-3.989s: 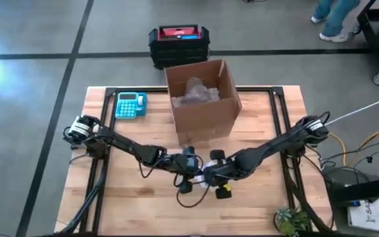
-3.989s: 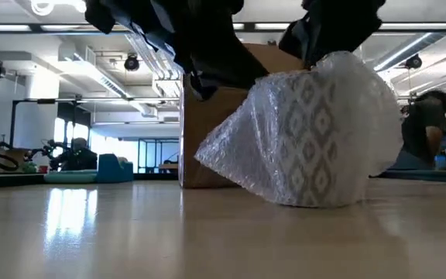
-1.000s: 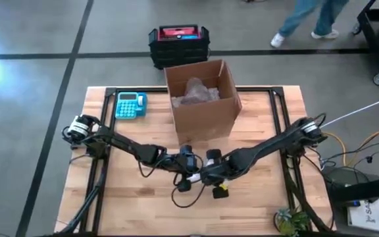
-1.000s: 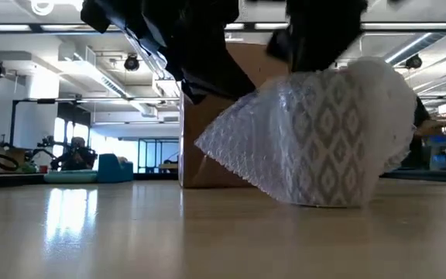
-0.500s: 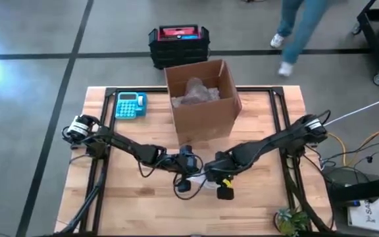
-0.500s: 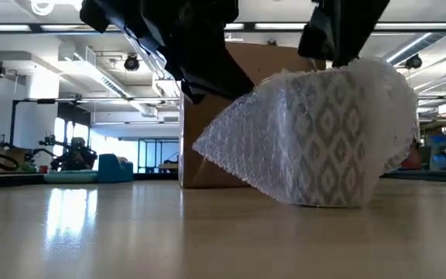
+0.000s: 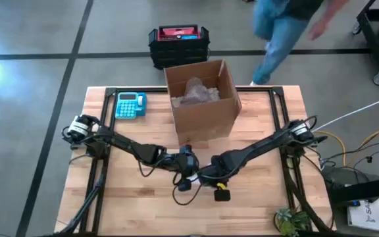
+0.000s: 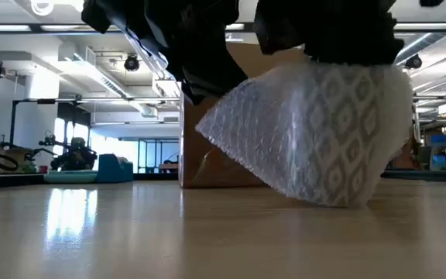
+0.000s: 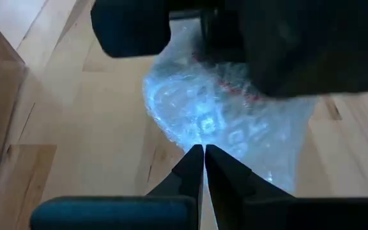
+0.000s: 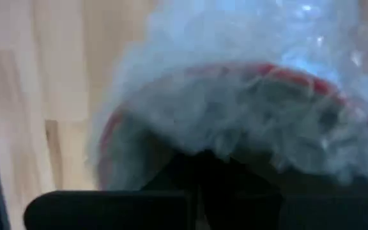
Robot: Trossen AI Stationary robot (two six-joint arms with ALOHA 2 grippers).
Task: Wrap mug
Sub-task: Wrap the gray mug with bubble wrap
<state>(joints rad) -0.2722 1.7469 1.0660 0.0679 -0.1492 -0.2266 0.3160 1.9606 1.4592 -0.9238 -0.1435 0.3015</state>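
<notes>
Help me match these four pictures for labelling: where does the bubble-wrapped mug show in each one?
High view: bubble-wrapped mug mostly hidden under both grippers, front of cardboard box.
Low view: large, centre-right, box behind.
Left wrist view: centre, beyond the shut fingers.
Right wrist view: fills the frame.
Shared landmark: the box.

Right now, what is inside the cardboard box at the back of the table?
The high view shows crumpled bubble wrap lying inside the open cardboard box. Whether anything sits beneath that wrap cannot be seen, since it covers the box floor.
</notes>
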